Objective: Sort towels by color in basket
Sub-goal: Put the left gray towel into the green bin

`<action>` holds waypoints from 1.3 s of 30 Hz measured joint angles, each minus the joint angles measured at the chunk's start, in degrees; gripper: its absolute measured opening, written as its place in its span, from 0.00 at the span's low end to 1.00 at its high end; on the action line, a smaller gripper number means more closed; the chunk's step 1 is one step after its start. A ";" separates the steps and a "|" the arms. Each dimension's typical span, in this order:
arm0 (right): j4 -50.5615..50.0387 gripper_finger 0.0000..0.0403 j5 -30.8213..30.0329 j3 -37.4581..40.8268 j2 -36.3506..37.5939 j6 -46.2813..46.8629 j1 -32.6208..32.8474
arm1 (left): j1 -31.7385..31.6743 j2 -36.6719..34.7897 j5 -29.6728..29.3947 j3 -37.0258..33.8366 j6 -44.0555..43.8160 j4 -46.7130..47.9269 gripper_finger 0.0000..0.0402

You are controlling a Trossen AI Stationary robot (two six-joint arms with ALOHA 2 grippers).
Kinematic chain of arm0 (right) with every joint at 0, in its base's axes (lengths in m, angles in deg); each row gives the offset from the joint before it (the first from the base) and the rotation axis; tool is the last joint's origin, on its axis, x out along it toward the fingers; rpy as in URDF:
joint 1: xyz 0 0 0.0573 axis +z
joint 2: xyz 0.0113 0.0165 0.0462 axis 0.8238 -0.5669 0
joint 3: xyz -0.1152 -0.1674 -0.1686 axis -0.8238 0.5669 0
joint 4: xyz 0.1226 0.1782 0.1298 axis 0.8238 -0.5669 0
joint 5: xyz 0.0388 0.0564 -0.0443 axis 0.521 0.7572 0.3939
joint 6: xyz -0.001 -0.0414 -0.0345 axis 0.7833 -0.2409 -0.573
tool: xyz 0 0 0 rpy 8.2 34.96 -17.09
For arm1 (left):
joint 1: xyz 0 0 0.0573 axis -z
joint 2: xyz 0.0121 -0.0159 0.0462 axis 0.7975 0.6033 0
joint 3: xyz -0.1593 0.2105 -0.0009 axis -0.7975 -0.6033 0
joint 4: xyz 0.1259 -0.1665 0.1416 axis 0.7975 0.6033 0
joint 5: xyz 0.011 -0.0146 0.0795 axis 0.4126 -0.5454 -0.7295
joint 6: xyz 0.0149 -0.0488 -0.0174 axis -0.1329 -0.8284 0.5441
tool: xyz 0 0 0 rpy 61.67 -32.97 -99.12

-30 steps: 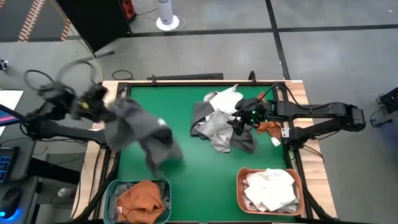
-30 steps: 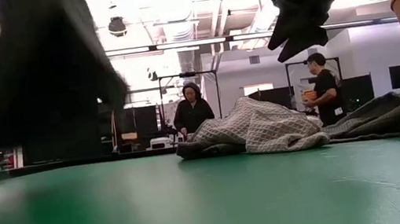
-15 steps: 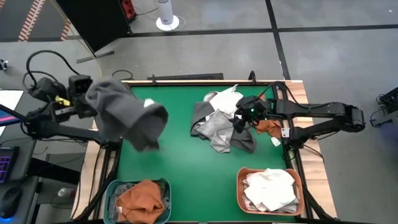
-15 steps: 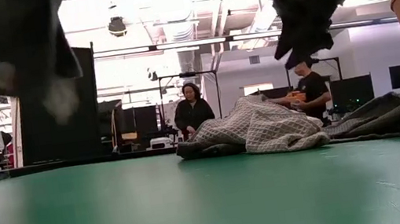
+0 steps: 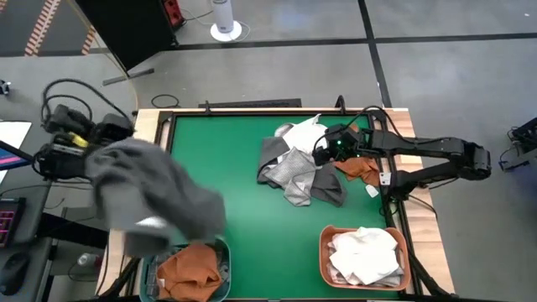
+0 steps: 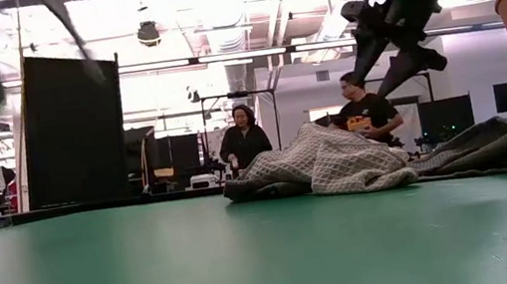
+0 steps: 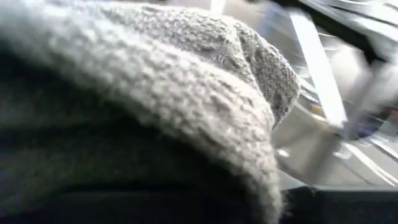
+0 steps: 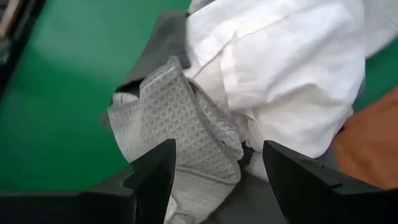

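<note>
Pincer work is split between the two arms. The left pincer (image 5: 94,144) is off the bench's left edge, closed tight on a dark grey towel (image 5: 155,197) that hangs from it in a broad, blurred drape reaching down toward the teal basket (image 5: 220,252); in the left wrist view the knitted grey cloth (image 7: 155,81) fills nearly everything, so the fingers themselves are hidden. The right pincer (image 5: 325,149) hovers over the heap of towels at the far right of the green bench (image 5: 226,159), its fingers (image 8: 152,180) spread wide with nothing between them.

That heap holds a light grey waffle-weave towel (image 8: 177,130), a white towel (image 8: 280,68) lying partly over it, darker grey cloth underneath, and a rust orange towel (image 5: 362,171) just beside the right arm. The teal basket at the near left already carries an orange towel (image 5: 191,264); the terracotta basket (image 5: 324,243) at the near right carries white towels (image 5: 365,256).

These cloths look light, limp and not at all slippery. They should bunch and fold under any grip, so a pinch on a raised fold or a free corner seems the surest hold. The trouble is likely to be overlap: a deep bite into the heap could lift two colours together, since the white and waffle towels lie touching. The waffle towel's upturned ridge beneath the right pincer looks like the cleanest place to take it alone.
</note>
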 joint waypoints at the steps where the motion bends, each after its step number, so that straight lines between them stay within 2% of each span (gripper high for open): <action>1: -0.01 0.67 0.00 0.00 0.00 1.83 0.05 | 0.49 0.03 0.04 0.00 -1.38 -3.28 0.06; 5: -0.03 0.67 0.02 0.00 0.00 6.75 0.67 | 1.16 0.35 0.02 0.04 -4.36 -13.52 0.06; 8: -0.70 0.67 0.01 0.00 0.00 8.48 1.30 | 1.14 0.94 0.06 0.05 -6.14 -16.27 0.06; 15: -3.31 0.67 0.02 0.00 0.00 12.52 1.37 | 1.97 2.08 3.59 0.02 -6.13 -14.55 0.06; 21: -3.43 0.67 0.02 0.00 0.00 11.52 0.65 | 4.05 3.44 4.98 -0.59 -4.09 -9.19 0.06; 25: -3.42 0.67 0.00 0.00 0.00 9.37 -0.03 | 5.48 5.03 2.59 -0.58 -2.79 -7.81 0.06; 30: -3.42 0.67 0.02 0.00 0.00 8.18 -0.04 | 7.82 7.29 -3.19 -0.57 -3.29 -12.85 0.06; 39: -3.44 0.67 0.02 0.00 0.00 3.22 -0.41 | 19.24 12.27 -3.04 -0.50 0.23 -10.06 0.06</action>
